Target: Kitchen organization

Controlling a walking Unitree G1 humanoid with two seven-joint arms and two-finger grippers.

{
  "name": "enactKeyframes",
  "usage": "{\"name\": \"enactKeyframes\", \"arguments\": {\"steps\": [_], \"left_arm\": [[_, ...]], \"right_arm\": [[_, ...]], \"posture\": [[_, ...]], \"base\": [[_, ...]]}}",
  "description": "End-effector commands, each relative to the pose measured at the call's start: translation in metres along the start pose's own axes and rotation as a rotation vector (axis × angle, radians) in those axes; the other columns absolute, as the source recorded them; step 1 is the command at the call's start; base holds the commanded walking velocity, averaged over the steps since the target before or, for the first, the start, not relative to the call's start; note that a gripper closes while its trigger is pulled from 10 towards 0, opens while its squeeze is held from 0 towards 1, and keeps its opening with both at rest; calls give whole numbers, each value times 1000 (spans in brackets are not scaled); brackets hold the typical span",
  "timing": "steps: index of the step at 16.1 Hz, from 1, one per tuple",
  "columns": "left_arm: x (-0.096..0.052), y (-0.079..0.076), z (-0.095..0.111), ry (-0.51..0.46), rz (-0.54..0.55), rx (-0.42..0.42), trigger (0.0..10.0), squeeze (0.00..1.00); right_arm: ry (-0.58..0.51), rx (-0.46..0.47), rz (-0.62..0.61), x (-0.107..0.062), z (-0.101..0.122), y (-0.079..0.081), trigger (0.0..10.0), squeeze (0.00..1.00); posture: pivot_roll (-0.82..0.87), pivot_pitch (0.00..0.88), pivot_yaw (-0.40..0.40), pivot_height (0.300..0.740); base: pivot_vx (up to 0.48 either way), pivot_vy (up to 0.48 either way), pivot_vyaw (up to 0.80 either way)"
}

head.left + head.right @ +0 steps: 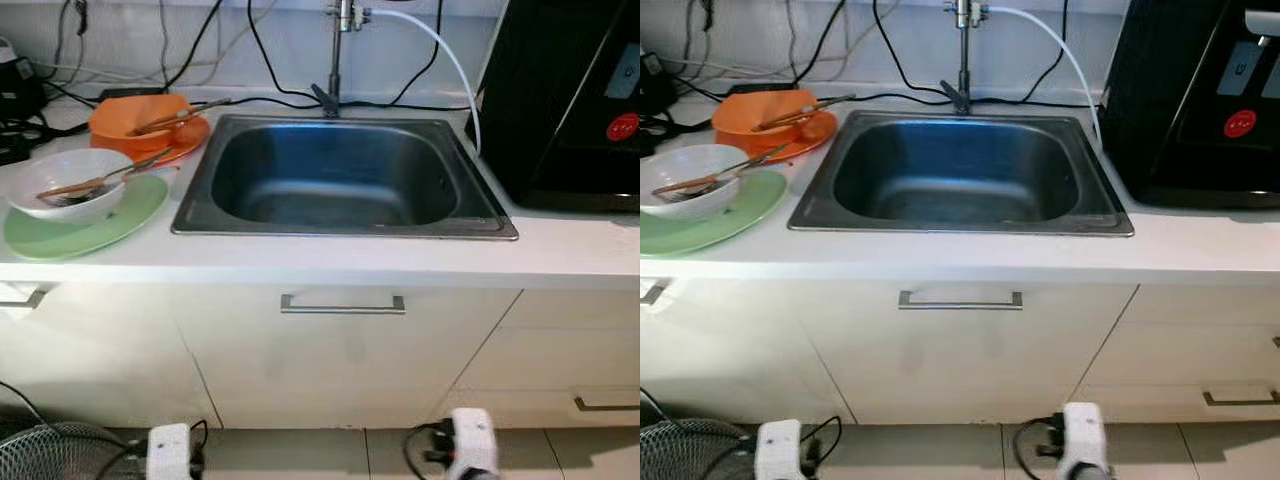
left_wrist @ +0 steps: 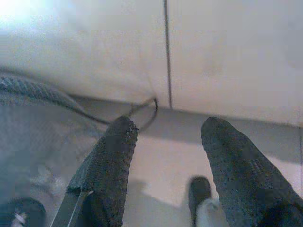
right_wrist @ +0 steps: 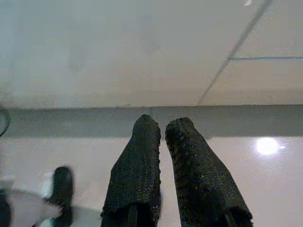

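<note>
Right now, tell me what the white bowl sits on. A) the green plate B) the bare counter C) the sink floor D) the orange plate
A: the white bowl, with utensils in it, rests on the green plate left of the sink; the orange plate behind it carries an orange bowl.
</note>
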State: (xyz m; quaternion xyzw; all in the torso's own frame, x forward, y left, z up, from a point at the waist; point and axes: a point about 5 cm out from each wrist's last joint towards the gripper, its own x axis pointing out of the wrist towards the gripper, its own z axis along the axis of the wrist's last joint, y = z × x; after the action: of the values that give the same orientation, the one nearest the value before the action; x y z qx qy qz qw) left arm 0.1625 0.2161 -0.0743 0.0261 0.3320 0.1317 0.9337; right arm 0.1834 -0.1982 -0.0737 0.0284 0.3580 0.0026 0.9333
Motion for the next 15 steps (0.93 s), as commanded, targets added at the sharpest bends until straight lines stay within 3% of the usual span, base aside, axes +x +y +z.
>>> {"name": "enactKeyframes", "arguments": {"steps": [1,6,8,9,11,13,15], "left_arm": [[-2,8,3,-49,20,-4,10000,0],[-13,16,39,-315,13,9,10000,0],[-30,7,70,-482,-18,27,10000,0],[-34,4,77,-511,-26,31,10000,0],[-53,-12,115,-667,-62,67,10000,0],[-66,-16,134,-728,-63,55,10000,0],[-76,-20,149,-790,-70,93,10000,0]], "right_arm": [[-58,9,-40,-3,6,-12,10000,0],[-304,-16,-87,-14,30,-25,10000,0],[-463,-43,-89,-23,50,-22,10000,0],[-492,-44,-92,-25,55,-21,10000,0],[-625,-62,-111,-38,82,-17,10000,0],[-687,-109,-123,-47,95,-15,10000,0],[-753,-97,-145,-56,112,-12,10000,0]], "posture": [[74,63,-4,740],[63,60,5,740],[60,62,8,740],[60,62,8,740],[60,61,10,740],[58,62,9,740],[58,72,5,740]], "base": [[0,0,0],[0,0,0],[0,0,0],[0,0,0],[0,0,0],[0,0,0],[0,0,0]]}}
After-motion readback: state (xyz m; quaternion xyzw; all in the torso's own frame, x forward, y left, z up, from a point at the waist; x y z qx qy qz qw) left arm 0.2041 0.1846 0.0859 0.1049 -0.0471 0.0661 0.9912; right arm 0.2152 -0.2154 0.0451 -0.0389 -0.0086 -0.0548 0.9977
